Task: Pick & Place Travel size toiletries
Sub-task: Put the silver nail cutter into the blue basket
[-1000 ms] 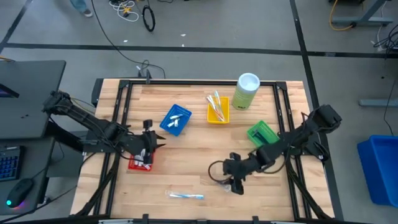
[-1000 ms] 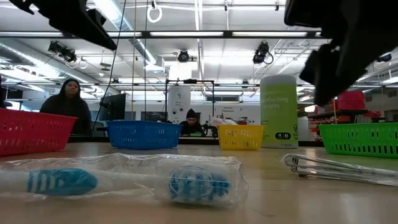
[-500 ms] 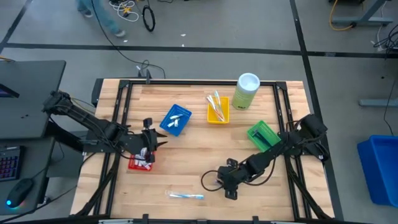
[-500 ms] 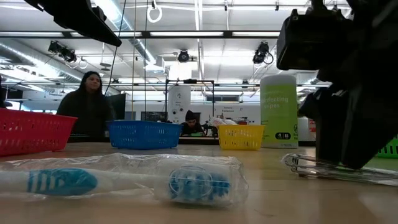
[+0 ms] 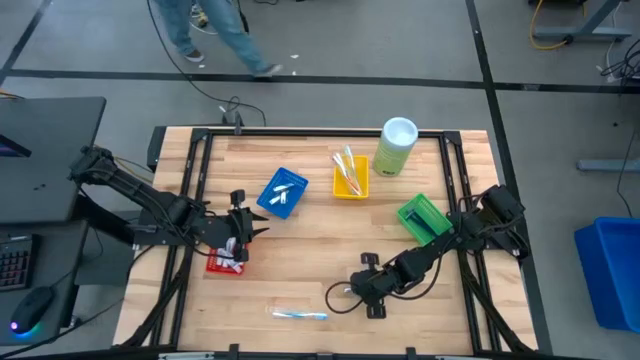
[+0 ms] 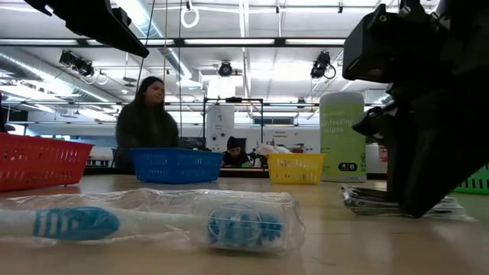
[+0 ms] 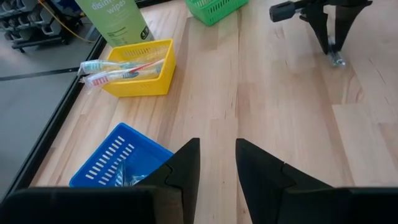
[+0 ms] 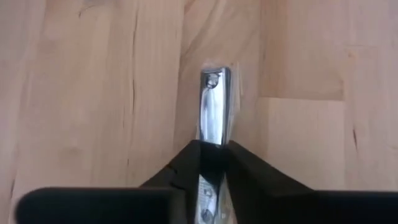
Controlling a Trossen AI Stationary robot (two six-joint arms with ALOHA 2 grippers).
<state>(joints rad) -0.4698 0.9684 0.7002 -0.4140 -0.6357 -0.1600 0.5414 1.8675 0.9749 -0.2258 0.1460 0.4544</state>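
A wrapped toothbrush (image 5: pixel 299 314) lay unpicked at the table's (image 5: pixel 320 220) near edge as the right gripper (image 5: pixel 368 296) pinched a wrapped metal clipper (image 8: pixel 214 109) against the wood just beyond. The left gripper (image 5: pixel 238 240), fingers narrowly apart and empty, hovered over the red tray (image 5: pixel 226 262). Farther back, blue (image 5: pixel 282 193) and yellow trays (image 5: pixel 349 175) already held toiletries; a person (image 6: pixel 147 114) walked behind

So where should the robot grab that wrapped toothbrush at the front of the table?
Around the middle of the toothbrush handle, coming straight down from above with the fingers across its narrow width. It lies flat and alone on the wood, long and slim in a clear wrapper, so the sides are free.
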